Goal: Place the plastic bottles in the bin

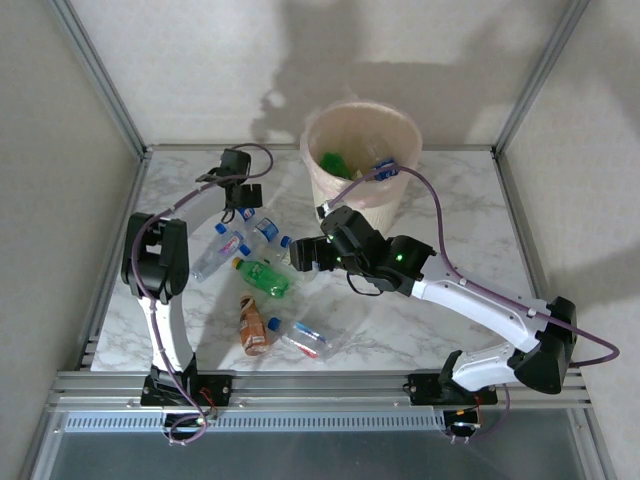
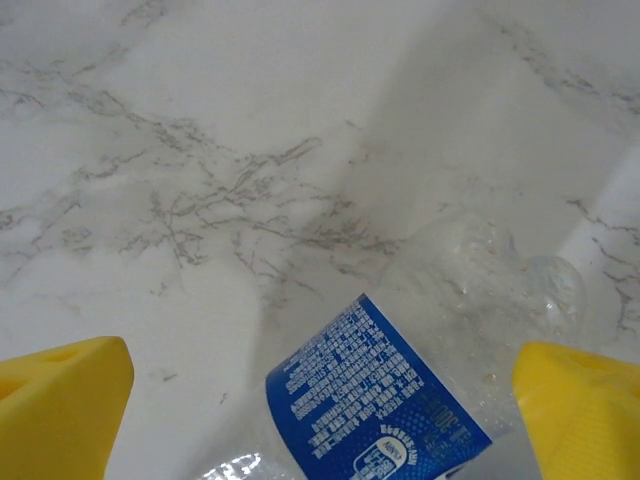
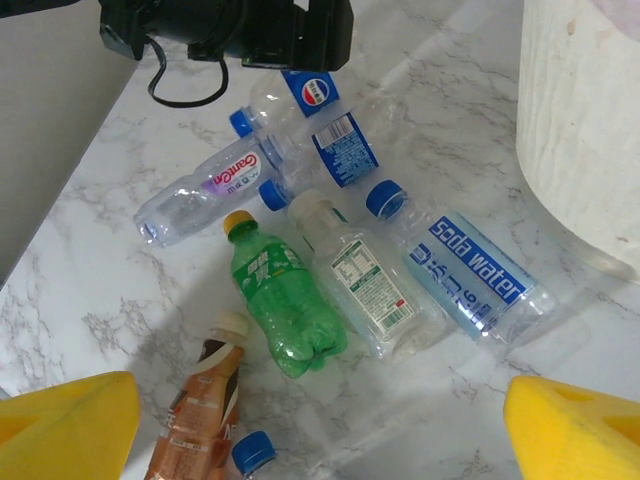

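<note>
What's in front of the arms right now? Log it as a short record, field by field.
bin: upright at the far table edge; green bottle inside
bottles on table: lying in a cluster left of the bin, among them lime bottle, brown bottle, soda water bottle
left gripper: open, fingers either side of a blue-labelled bottle
right gripper: open above the cluster, holding nothing

Grey-veined white marble table (image 1: 490, 220)
Pale walls (image 1: 200, 60) enclose it on three sides; aluminium posts (image 1: 97, 70) stand at the back corners.
</note>
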Available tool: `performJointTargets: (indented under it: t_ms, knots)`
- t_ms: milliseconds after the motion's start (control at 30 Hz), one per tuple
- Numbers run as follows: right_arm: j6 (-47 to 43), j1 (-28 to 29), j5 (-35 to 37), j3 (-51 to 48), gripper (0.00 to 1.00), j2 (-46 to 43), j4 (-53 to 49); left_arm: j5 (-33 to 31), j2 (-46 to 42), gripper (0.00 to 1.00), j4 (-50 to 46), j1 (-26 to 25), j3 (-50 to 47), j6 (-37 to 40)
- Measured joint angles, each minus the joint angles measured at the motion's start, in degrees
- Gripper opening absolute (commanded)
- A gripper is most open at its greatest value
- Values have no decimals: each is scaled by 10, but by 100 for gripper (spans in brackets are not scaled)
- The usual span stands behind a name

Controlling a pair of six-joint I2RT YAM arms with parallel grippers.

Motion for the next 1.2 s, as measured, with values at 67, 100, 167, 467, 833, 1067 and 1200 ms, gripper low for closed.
performJointTargets:
  t_ms: [67,100,167,467,833,1067,1200]
  knots:
    - [0,0,-4,0,95,0,-1,1,7,97,5,0,3,0]
    - [0,0,-4,0,95,0,-1,3,7,97,8,0,3,0]
    - [2,0,-4,0,96,0,-1,10,7,97,9,0,3,-1]
    - [9,8,-4,0,97,0,-1,42,10,99,9,-2,-31,-1]
    - [11,12,-3,1,93,3,-3,45,53,88,19,-2,-31,-12]
    - [13,13,-3,1,90,3,-7,45,59,74,24,-2,-24,-29]
    - [14,13,-3,1,89,3,-10,44,59,72,30,-2,-24,-33]
